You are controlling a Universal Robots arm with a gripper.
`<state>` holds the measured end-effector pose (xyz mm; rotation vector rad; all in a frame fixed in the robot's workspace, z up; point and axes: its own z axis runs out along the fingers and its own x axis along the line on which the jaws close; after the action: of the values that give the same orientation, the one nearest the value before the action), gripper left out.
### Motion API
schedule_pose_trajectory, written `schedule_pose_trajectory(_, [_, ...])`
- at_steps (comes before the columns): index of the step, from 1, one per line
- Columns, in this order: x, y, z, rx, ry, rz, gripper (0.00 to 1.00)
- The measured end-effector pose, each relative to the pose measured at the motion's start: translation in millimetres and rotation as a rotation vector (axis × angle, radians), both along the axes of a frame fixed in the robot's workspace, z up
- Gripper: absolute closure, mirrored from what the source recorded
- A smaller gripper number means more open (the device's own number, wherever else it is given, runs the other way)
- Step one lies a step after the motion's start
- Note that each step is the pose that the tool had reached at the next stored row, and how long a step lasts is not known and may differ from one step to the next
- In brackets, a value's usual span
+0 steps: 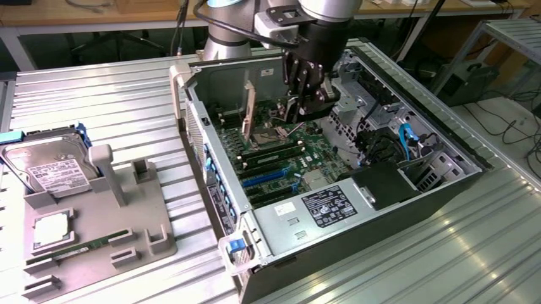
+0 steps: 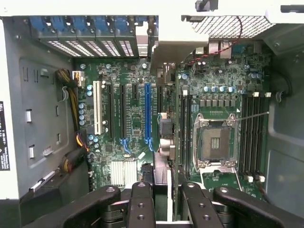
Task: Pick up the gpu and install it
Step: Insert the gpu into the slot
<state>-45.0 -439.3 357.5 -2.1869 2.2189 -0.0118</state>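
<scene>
Open PC case [image 1: 222, 190] on the slatted metal table [image 1: 110, 101]; motherboard [image 2: 137, 95] exposed inside. Gripper [image 2: 161, 194] low over the board – fingers [image 2: 140, 199] clamped on the gpu [image 2: 166, 142], held edge-on between blue slot [image 2: 147, 114] and CPU socket [image 2: 214, 142]. Hard drive [image 1: 47, 168] on the grey fixture tray [image 1: 144, 228], exterior view's left.

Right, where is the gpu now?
Wrist view: the gpu stands on edge in the gripper, over the motherboard between the blue slot and CPU socket.

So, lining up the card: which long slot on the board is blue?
The blue slot, the one nearest the held card; the other long ones are white or black.
</scene>
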Motion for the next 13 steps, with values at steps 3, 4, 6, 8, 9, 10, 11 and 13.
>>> schedule_pose_trajectory(3, [-0.4,0.0,-5.0,0.0,0.0,-0.025,0.72])
schedule_pose_trajectory(4, [-0.5,0.0,-6.3,-0.0001,0.0001,-0.032,0.72])
schedule_pose_trajectory(6, [-2.3,-0.2,-7.8,0.0,0.0,-0.036,0.72])
schedule_pose_trajectory(8, [-4.8,-2.6,-8.2,-0.0001,0.0001,-0.036,0.72])
schedule_pose_trajectory(9, [-5.6,-5.0,-8.3,0.0,0.0,-0.036,0.72])
schedule_pose_trajectory(10, [-6.1,-7.1,-8.5,0.0001,0.0,-0.036,0.72])
schedule_pose_trajectory(11, [-6.4,-8.9,-8.5,0.0,0.0001,-0.036,0.72])
schedule_pose_trajectory(13, [-6.9,-11.4,-9.3,0.0,0.0,-0.036,0.72])
